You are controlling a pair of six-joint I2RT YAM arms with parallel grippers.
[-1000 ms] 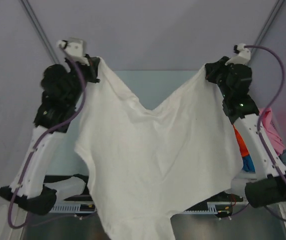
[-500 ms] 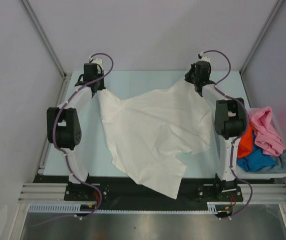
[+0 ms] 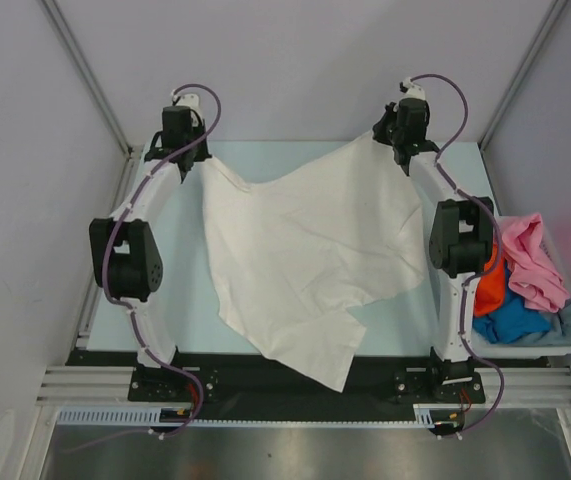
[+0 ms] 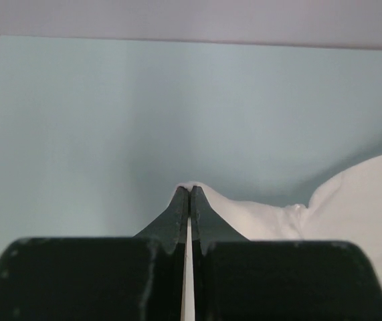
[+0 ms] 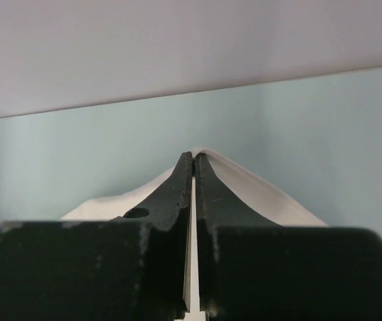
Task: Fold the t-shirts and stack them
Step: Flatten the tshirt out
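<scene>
The right arm [image 3: 457,245] covers part of the crumpled orange cloth t-shirt [image 3: 490,290]; the left wrist view's right edge cuts off the plain white cloth t-shirt [image 4: 364,214].

The pale blue table [image 3: 283,158] bears a white t-shirt [image 3: 305,260] spread across it.

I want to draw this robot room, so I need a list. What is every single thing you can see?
white t-shirt: 1, white, spread over the middle of the table
pink t-shirt: 1, pink, on top in the bin
orange t-shirt: 1, orange, bin's left side
bright blue t-shirt: 1, blue, bin's near side
grey-blue t-shirt: 1, grey-blue, bin's near right corner
bin: 1, pale, right of the table
table: 1, pale blue-green
left arm: 1, black and white, left side
right arm: 1, black and white, right side
left fingers: 2, black, shut on the shirt's far left corner
right fingers: 2, black, shut on its far right corner
</scene>
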